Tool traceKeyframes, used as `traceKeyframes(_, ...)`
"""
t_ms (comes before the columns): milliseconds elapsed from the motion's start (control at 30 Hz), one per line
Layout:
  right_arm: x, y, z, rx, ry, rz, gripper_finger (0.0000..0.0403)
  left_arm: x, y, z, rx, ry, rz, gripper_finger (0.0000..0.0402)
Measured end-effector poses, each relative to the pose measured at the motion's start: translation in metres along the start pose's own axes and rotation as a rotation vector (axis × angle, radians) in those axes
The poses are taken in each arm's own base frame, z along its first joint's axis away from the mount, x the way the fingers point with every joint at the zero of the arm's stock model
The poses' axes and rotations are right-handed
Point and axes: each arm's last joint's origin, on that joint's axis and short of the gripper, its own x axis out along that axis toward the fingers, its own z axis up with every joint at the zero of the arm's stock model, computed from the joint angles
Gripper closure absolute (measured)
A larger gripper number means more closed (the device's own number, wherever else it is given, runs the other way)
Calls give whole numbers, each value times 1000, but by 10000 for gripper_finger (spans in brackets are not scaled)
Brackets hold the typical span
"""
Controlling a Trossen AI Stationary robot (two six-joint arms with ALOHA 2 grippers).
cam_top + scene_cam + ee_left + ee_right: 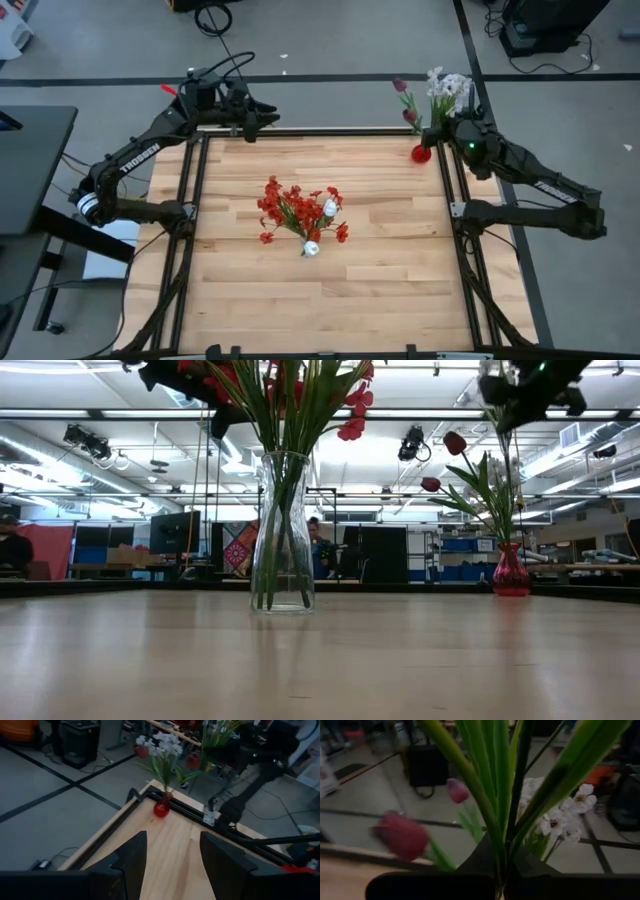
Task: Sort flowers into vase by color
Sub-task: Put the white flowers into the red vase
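Beyond the wooden table [330,290] a workshop spreads out, with monitors, shelves and strip lights, and a person seated far behind.

On the table stand two vases. Near the middle is a clear glass vase [282,530], filled with red blossoms [290,205] and a couple of white buds [329,208]. At the far right corner, just inside the frame rail, is a small red vase [421,153], which carries maroon tulip buds [455,442] and a pale whitish spray [449,88].

Of the two dark arms, the right one is at work. The right gripper [447,131] sits directly over the red vase, among its stems. Its wrist camera shows green stems [492,795] rising upright through the gap between its fingers. The fingers appear closed around the stems, though the contact point is hidden at the frame's lower edge. Because the stems stand vertical, any release or lift would probably need to run straight up and down.

The left gripper [172,862] waits at the far left corner, fingers spread with nothing between them, pointed across the table toward the red vase. It is well apart from both vases, so the right arm is plainly the nearer one.
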Motion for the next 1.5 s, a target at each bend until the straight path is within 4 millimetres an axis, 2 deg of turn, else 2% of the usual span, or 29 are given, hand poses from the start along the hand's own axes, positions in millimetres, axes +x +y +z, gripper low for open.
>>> traceKeyframes(233,39,-2,-25,-3,-96,-106,393,-1,3,-3,49,27,17,214)
traceKeyframes(333,55,-6,-38,-36,-61,-154,393,-1,4,-5,35,50,41,214)
traceKeyframes(567,77,-12,-57,-35,-49,-171,393,-2,5,-9,19,85,76,214)
traceKeyframes(867,85,-15,-67,-53,-53,-215,393,-2,6,-10,46,84,102,214)
traceKeyframes(1067,87,-18,-77,-1,25,-230,392,-2,6,-10,45,85,102,214)
traceKeyframes(1233,94,-22,-87,17,109,-256,374,-2,6,-10,45,85,102,214)
traceKeyframes(1500,94,-21,-88,38,111,-253,333,-2,6,-11,39,97,102,214)
